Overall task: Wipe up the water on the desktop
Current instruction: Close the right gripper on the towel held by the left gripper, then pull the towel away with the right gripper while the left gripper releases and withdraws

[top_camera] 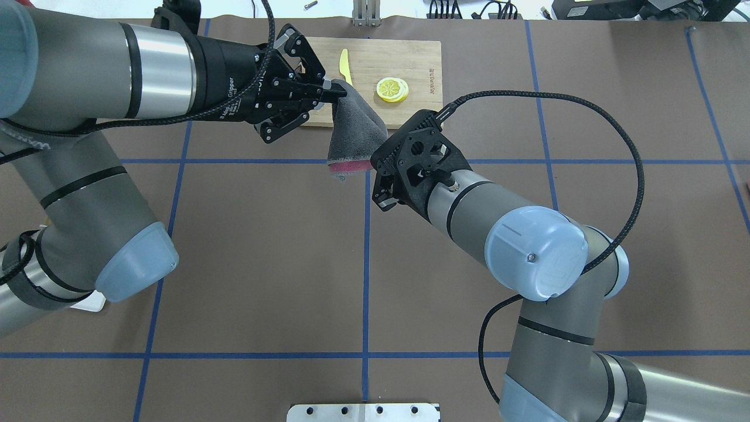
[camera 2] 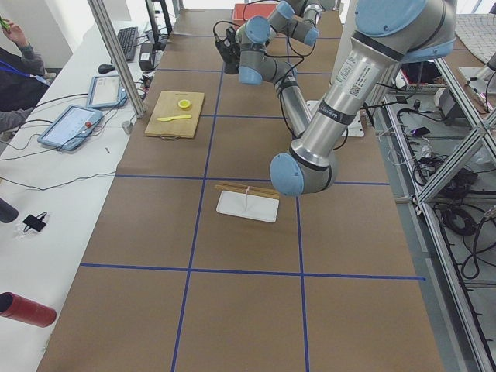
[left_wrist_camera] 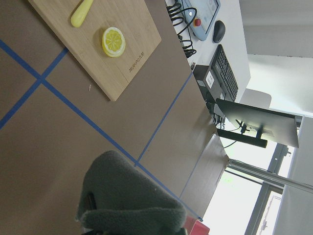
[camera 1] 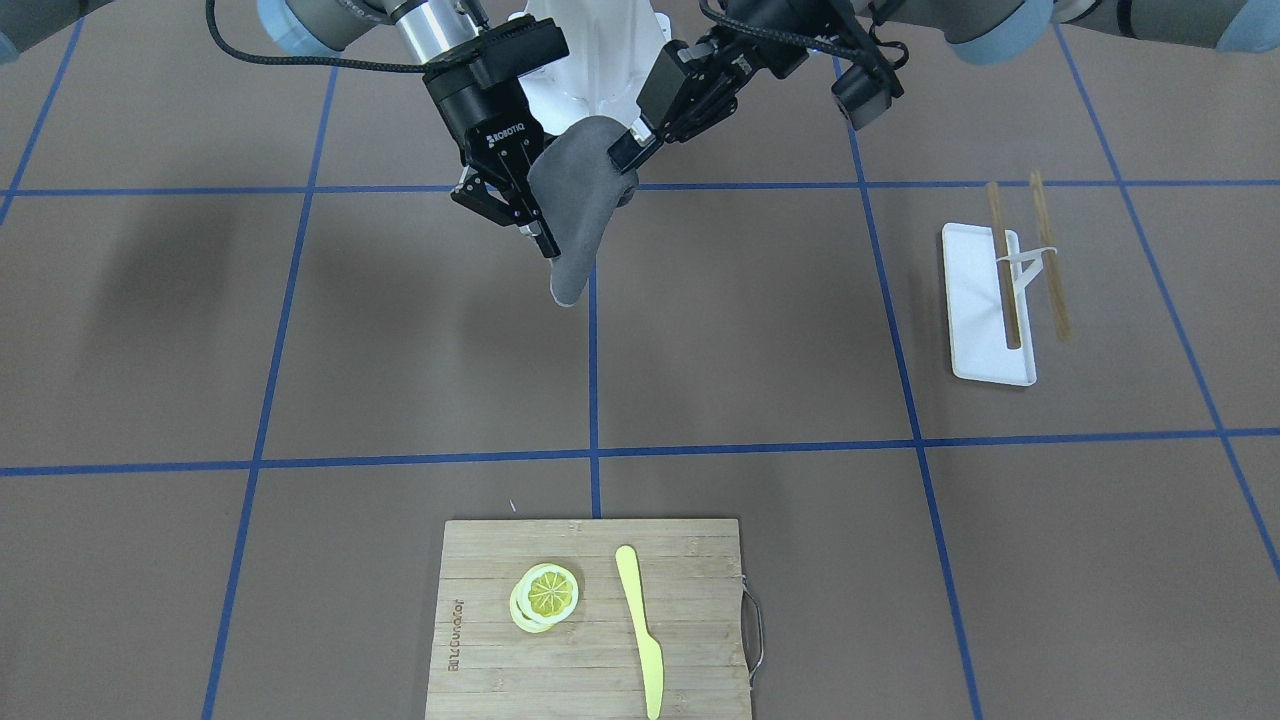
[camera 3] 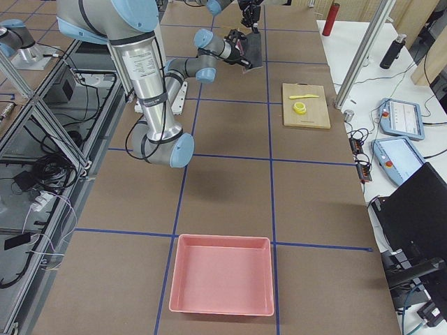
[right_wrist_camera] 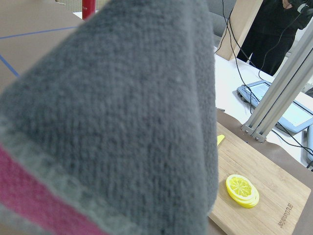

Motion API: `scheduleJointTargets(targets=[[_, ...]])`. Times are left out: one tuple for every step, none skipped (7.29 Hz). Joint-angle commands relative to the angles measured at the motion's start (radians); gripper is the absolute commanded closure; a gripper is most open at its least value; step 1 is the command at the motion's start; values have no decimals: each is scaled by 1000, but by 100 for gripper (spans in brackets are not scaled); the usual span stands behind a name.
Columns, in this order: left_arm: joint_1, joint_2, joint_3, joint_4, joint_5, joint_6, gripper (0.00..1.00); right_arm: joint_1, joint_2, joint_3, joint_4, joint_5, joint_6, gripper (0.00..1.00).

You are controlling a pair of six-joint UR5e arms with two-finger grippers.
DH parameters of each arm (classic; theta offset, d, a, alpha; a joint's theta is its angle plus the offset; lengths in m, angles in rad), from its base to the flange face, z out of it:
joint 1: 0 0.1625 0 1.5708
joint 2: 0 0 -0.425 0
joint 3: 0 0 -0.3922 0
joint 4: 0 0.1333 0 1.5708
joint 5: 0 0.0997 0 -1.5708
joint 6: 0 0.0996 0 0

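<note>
Grey cloth [right_wrist_camera: 122,112] hangs clamped in left claw [top_camera: 335,89], its edge clamped in right claw [camera 1: 512,222], well above desktop [camera 1: 750,330].

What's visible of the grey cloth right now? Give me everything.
The grey cloth looks like soft fleece or terry, with a pink band along its lower edge. It hangs bunched in a cone, clear above the desktop. The left gripper pinches its top corner. The right gripper is closed on the edge of its lower part. No wet patch can be made out on it.
</note>
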Motion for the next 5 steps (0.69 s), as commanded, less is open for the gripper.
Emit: scheduleJointTargets(targets=[[-1,6,5,0,2,117,2,2,3,1,0,0,10,100],[-3,27,-1,0,0,152,2,9,3,3,0,0,10,100],[-6,36,0,0,0,176,1,20,1,3,0,0,10,100],[-14,61,-1,0,-1,236,2,37,0,3,0,0,10,100],[-17,110,0,2,-2,311,2,63,-3,3,0,-3,10,100]])
